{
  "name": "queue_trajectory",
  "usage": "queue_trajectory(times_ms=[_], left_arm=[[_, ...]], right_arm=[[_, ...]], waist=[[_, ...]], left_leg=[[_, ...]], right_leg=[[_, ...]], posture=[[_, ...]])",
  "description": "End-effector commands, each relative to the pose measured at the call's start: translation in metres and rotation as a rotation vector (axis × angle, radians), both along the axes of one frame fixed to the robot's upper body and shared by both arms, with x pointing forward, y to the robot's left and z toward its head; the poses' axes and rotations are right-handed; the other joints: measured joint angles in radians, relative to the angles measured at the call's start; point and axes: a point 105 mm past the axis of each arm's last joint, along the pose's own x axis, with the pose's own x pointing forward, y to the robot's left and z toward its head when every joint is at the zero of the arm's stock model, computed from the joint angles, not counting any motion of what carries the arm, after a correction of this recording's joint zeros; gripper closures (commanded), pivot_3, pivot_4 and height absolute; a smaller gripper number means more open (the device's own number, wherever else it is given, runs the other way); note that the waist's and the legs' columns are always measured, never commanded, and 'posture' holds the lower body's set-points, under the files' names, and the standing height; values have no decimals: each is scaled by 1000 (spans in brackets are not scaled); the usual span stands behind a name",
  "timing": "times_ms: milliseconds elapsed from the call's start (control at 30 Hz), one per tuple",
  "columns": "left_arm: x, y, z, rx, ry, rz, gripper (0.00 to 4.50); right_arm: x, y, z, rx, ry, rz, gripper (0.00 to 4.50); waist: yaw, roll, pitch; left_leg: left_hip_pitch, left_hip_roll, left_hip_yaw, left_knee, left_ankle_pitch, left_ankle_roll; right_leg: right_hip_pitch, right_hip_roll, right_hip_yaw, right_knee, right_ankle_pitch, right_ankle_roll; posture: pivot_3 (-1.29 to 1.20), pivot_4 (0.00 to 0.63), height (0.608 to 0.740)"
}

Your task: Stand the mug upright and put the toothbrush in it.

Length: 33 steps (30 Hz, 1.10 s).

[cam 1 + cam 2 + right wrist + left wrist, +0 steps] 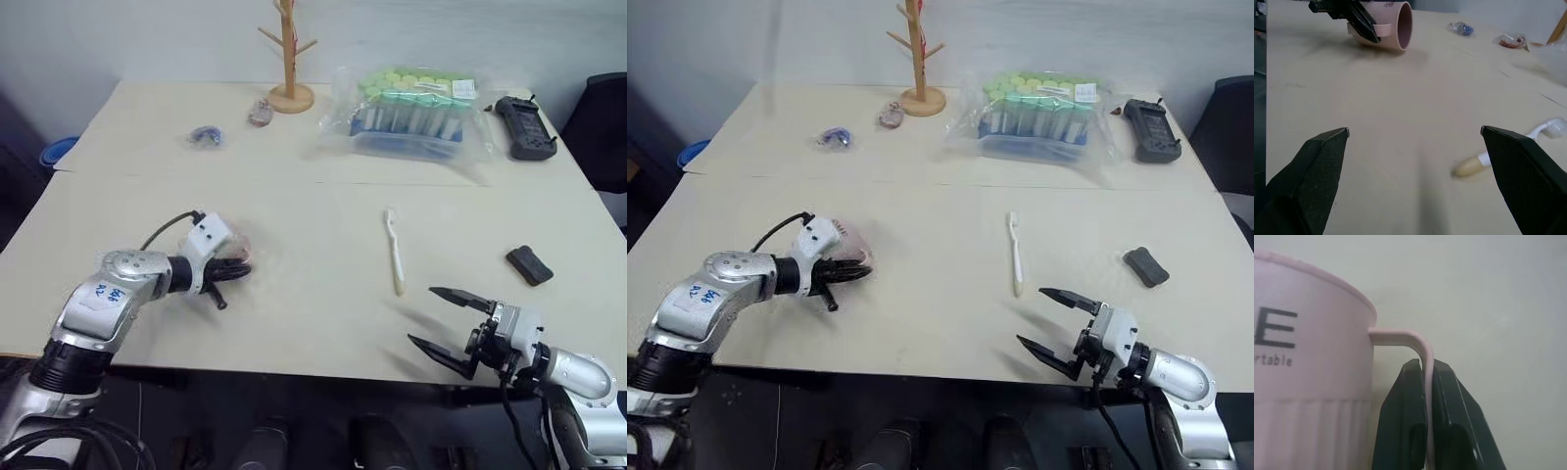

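1. Left eye view: right gripper [438, 317] hovers at the table's [294, 323] near edge on the right, fingers spread wide apart, nothing between them.
2. Left gripper [1425, 377] sits near-left over the table, fingers pressed together on the thin handle [1415, 340] of the mug [1388, 24]; left wrist view shows the handle strip pinched between both fingers.
3. Mug lies on its side on the table, opening facing the right gripper, dark letters on its pale pink wall.
4. Toothbrush [395, 251] lies flat mid-table, well right of the mug, just beyond the right gripper, bristle head at the far end, touched by neither gripper.
5. Black block [529, 265] lies right of the toothbrush, apart from it.
6. Far side: wooden stand [288, 59], bag of tubes [411, 113] right of it, black handheld device [524, 125] at far right.
7. Two small wrapped items [206, 136] lie left of the stand base.
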Motion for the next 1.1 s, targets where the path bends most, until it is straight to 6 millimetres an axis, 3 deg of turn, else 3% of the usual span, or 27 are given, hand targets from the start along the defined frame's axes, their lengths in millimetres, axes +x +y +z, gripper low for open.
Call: queue_trajectory(times_ms=[33,200,433,467,733,933,1033,1100], left_arm=[[-11,-19,29,-256,-100,-216,4469],[-12,-51,23,-458,-110,-367,4469],[-3,-75,-22,-541,-104,-302,4469],[-1,-74,-27,-557,-95,-267,4223],[-12,-38,-46,-440,-113,-136,1946],[-25,10,-34,-349,-171,1,148],[-32,27,-32,-309,-184,31,15],[-39,49,-23,-271,-219,78,15]], right_arm=[[-1,1,20,34,-63,-16,0],[-1,7,24,49,-77,-32,0],[-5,11,26,58,-78,-64,0],[-5,11,26,57,-73,-67,0],[-5,4,23,68,-17,-106,0],[-10,-24,15,57,12,-210,0],[-18,-34,9,34,31,-236,0],[-28,-52,4,-1,39,-296,0]], waist=[[-3,-1,1],[-7,-2,1],[-7,-2,1],[-6,-2,1],[-15,-2,1],[-11,-2,1],[-6,-2,1],[-5,-2,1]], left_leg=[[-1,0,0,1,0,0],[-1,0,0,1,0,0],[0,0,2,1,0,1],[0,0,2,1,0,1],[2,1,3,0,0,1],[2,1,2,-1,0,1],[2,1,2,-2,0,1],[1,1,1,-2,0,2]], right_leg=[[0,0,0,0,0,0],[0,1,-1,0,1,1],[0,2,-7,1,1,2],[0,2,-7,0,1,2],[0,2,-5,1,2,3],[0,1,3,0,2,3],[0,1,3,-1,2,3],[0,1,3,-2,2,3]], posture=[[0,150,740],[0,150,740],[0,150,740],[0,150,740],[0,150,740],[0,150,740],[0,150,740],[0,150,740]])
